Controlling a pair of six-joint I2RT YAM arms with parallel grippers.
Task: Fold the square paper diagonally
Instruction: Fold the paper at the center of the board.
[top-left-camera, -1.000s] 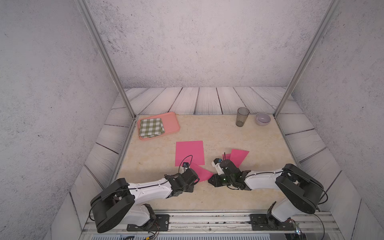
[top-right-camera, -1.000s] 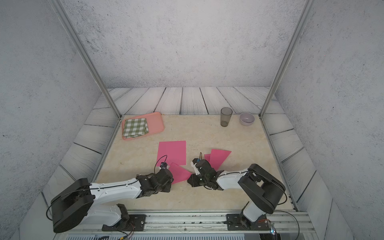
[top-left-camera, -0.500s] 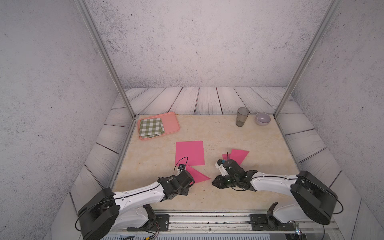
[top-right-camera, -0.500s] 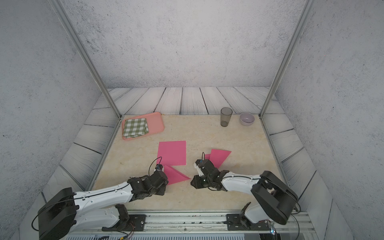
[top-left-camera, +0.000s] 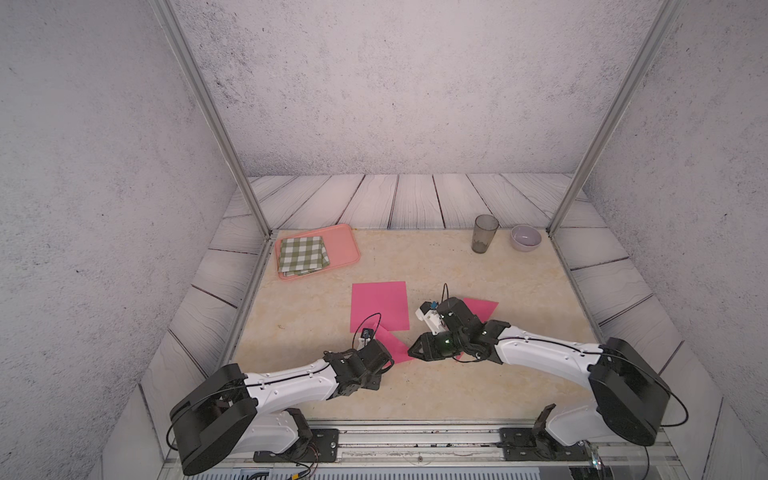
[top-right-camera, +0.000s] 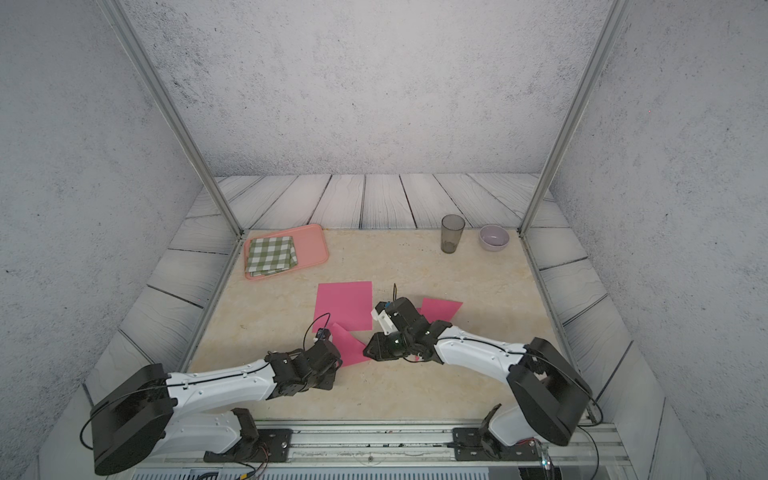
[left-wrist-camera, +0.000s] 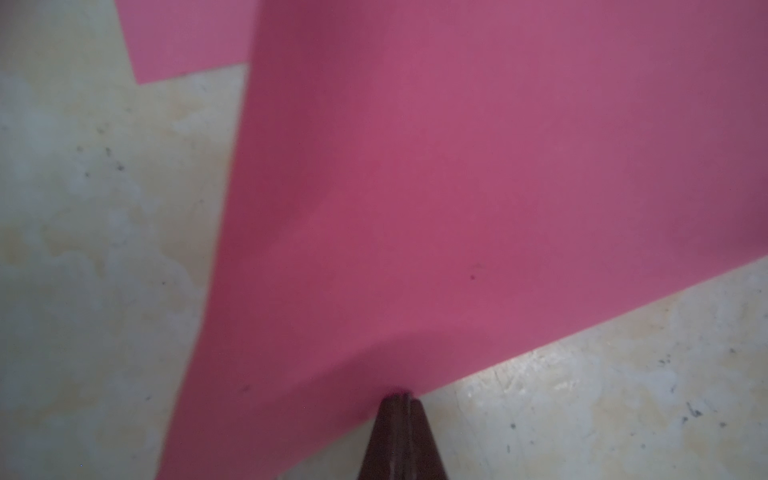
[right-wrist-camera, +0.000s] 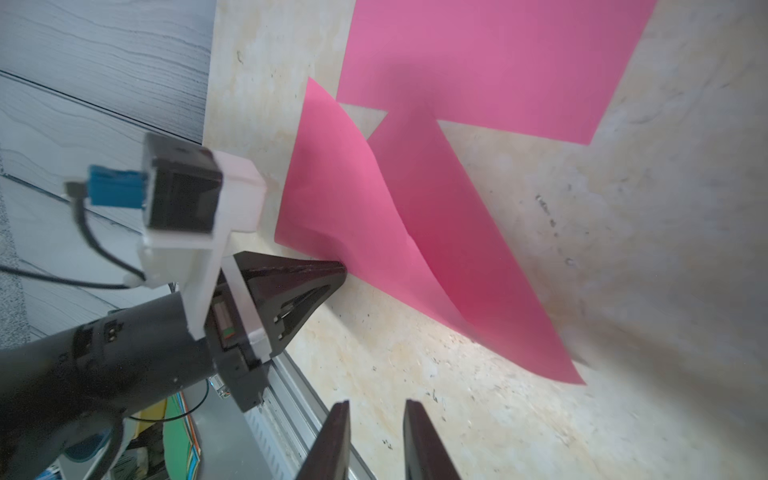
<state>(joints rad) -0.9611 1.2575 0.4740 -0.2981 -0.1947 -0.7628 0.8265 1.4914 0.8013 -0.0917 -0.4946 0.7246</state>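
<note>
Working on the pink paper (top-left-camera: 397, 345) lying at the near middle of the desk (top-left-camera: 457, 395), between the two arms, just in front of a flat pink square (top-left-camera: 379, 306), with a folded pink piece (top-left-camera: 484, 306) farther back on the right. Pinching its near edge with the left hand (right-wrist-camera: 338, 268), jaws closed flat on the sheet, holding that side raised in a soft curl above the layer underneath. Hovering the right hand (right-wrist-camera: 376, 405) just beside the sheet's other end, jaws parted only narrowly, gripping nothing, clear of the paper.

Judging the sheet to be very light, thin and floppy: bowing under its own weight, bending wherever raised, taking a crease easily. Expecting it to slide on the smooth desk without a second point of pressure, and to crumple or tear under a hard tug. Favouring a shallow hold right at a corner, with the opposite corner pinned down, before pressing along the diagonal.

Showing as a plain bright pink sheet, matte, unprinted, pink on both faces, edges straight; partly doubled over, one flap arching up, a pointed corner reaching toward the flat pink square, a small triangle of bare desk showing between the layers in the right wrist view. Not yet lying as a clean flat triangle; fold line looking unpressed.
</note>
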